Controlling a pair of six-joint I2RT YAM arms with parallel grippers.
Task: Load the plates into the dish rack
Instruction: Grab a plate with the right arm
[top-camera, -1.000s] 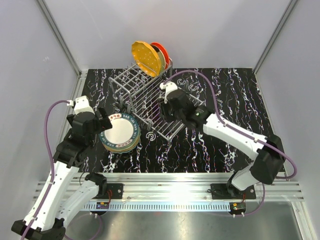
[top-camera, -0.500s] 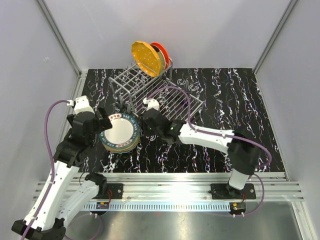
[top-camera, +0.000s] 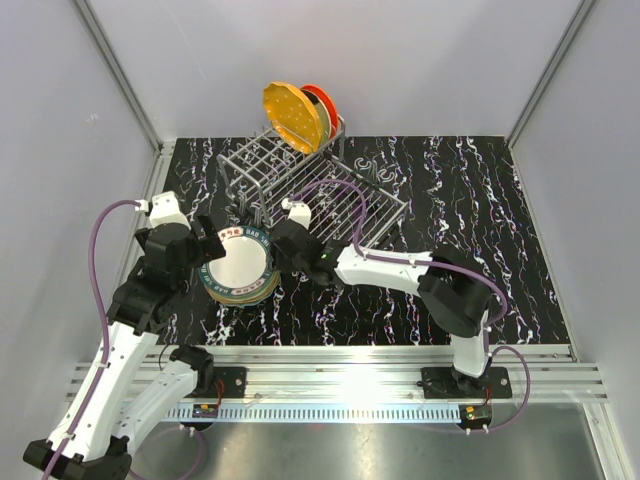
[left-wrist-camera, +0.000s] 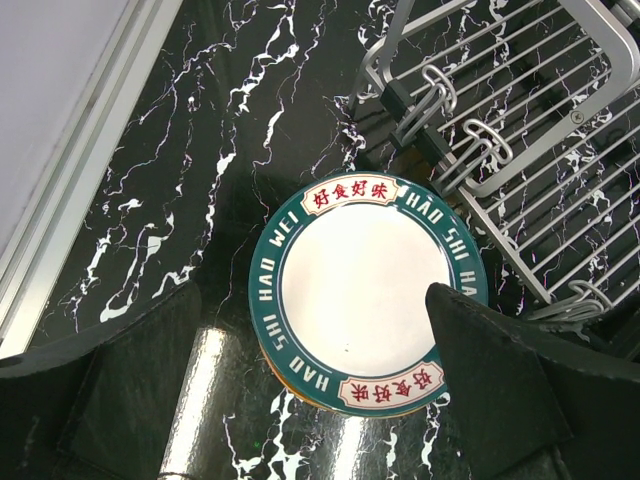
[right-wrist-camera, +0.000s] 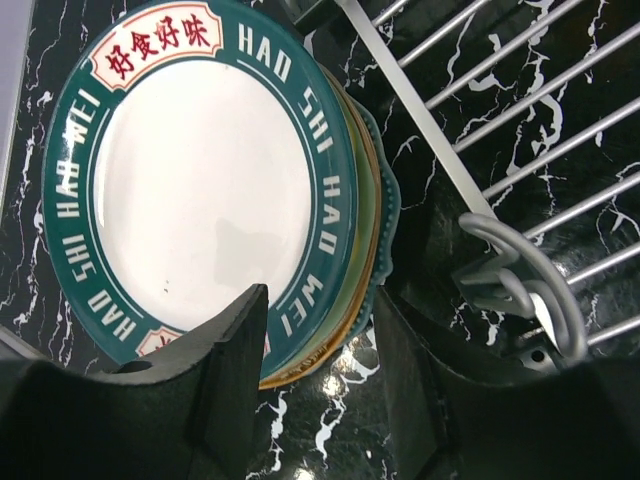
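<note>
The right gripper (top-camera: 273, 247) (right-wrist-camera: 320, 300) has its jaws partly spread and set astride the right-hand rim of the stack of plates (top-camera: 238, 272). In the right wrist view one dark finger (right-wrist-camera: 205, 375) lies over the top plate's teal band, and the other sits outside the rim, toward the rack (whether either pad touches a plate cannot be told). The left gripper (top-camera: 205, 246) (left-wrist-camera: 312, 300) is spread wide at the stack's opposite side, above it and gripping nothing.

On top lies the teal-rimmed white plate (left-wrist-camera: 360, 290), lettered in white, with red characters in two cream panels. Under it the right wrist view shows orange, yellow-green and teal scalloped rims. The stack sits on the black, white-veined table (top-camera: 480, 220) near its left edge, nearer the front edge than the back. It is just beside the near left corner of the dish rack (top-camera: 262, 172) (left-wrist-camera: 520, 150).

The rack's raised slotted section lies toward the table's back edge, and its flat grid tray lies toward the middle. At the far end of the slots the dotted orange plate (top-camera: 292, 115) stands on edge, tilted, with the red-orange plate (top-camera: 322, 99) just behind it.

The right arm (top-camera: 385, 270) reaches leftward along the rack's front side, and its purple cable (top-camera: 335, 183) arches over the grid tray. The left arm (top-camera: 138, 300) rises by the table's left edge.
</note>
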